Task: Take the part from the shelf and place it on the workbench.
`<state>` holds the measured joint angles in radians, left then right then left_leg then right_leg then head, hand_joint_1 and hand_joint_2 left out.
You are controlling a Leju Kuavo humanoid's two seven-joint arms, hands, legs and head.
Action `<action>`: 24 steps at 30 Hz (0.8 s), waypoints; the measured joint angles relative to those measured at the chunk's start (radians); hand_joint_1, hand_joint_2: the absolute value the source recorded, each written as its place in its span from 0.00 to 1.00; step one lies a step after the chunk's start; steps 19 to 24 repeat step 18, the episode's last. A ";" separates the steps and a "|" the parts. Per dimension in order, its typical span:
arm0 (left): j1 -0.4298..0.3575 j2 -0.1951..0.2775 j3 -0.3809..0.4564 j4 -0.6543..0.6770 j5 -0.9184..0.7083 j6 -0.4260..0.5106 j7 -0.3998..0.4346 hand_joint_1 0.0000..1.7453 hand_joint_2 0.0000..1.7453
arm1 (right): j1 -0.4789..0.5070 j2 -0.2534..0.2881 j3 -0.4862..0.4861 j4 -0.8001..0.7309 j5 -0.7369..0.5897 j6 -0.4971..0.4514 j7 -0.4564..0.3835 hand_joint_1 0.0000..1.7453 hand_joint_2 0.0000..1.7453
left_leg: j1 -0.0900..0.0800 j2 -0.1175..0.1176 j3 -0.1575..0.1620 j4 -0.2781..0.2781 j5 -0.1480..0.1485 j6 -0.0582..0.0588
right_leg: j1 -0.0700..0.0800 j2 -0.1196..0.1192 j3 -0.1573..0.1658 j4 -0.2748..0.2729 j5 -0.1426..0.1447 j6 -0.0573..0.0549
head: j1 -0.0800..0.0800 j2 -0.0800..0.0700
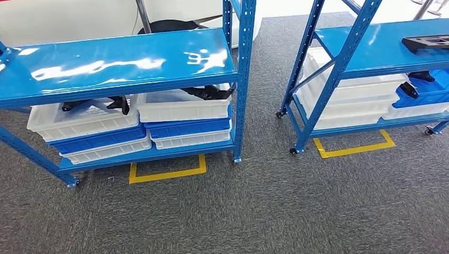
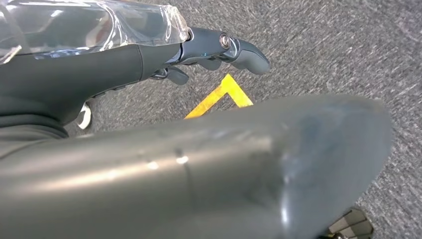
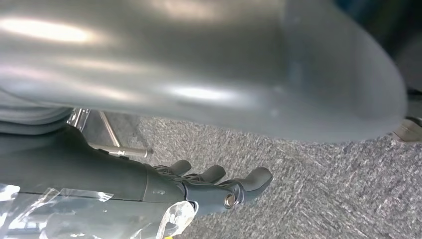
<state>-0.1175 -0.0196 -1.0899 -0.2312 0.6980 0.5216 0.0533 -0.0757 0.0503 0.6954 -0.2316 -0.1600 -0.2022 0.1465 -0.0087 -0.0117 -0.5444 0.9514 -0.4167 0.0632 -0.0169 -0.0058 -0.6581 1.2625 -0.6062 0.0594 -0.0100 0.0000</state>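
A flat black moulded plastic part (image 1: pixel 426 42) is seen lying on the glossy blue metal shelf (image 1: pixel 365 47). The left hand (image 2: pixel 209 50) and right hand (image 3: pixel 214 186) are held open, empty, over grey carpet (image 1: pixel 238 211).

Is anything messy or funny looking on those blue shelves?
A little. Black parts poke out over the rim of the white bin on the left shelf instead of lying inside. One black part lies loose on the right shelf. Nothing looks spilled or broken.
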 joint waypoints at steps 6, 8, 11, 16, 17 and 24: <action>0.000 0.000 0.000 0.000 -0.001 0.000 0.000 0.00 0.00 | -0.002 -0.003 0.000 0.000 0.001 0.000 0.000 0.00 0.00 | -0.006 -0.012 0.012 0.005 -0.015 -0.018 | 0.005 0.011 0.116 -0.284 0.148 -0.019 | 0.000 0.000; 0.000 0.000 0.000 0.000 -0.001 0.000 0.001 0.00 0.00 | -0.002 -0.002 0.001 0.000 0.005 0.000 0.000 0.00 0.00 | -0.005 -0.011 0.011 0.007 -0.018 -0.026 | 0.005 0.008 0.116 -0.288 0.151 -0.027 | -0.001 0.000; -0.001 0.000 0.000 0.000 -0.002 0.000 0.002 0.00 0.00 | -0.002 -0.003 0.004 0.000 0.016 0.000 0.003 0.00 0.00 | 0.003 -0.007 -0.027 0.095 -0.068 -0.045 | -0.003 -0.002 0.119 -0.293 0.153 -0.040 | -0.003 0.000; 0.000 0.000 0.000 0.000 -0.003 -0.001 0.008 0.00 0.00 | -0.002 -0.003 0.016 0.000 0.022 0.000 0.009 0.00 0.00 | 0.019 0.000 -0.136 0.291 -0.122 -0.067 | -0.004 -0.033 0.127 -0.293 0.144 -0.042 | -0.005 0.000; 0.001 0.000 0.000 0.000 -0.004 -0.001 0.009 0.00 0.00 | -0.002 -0.003 0.018 0.000 0.022 0.000 0.010 0.00 0.00 | 0.020 0.009 -0.110 0.232 -0.088 -0.067 | -0.005 -0.040 0.132 -0.293 0.141 -0.040 | -0.005 0.000; 0.001 0.000 0.000 0.000 -0.004 -0.001 0.010 0.00 0.00 | -0.002 -0.003 0.018 0.000 0.022 0.000 0.010 0.00 0.00 | 0.021 0.013 -0.094 0.196 -0.068 -0.067 | -0.005 -0.044 0.134 -0.293 0.139 -0.039 | -0.005 0.000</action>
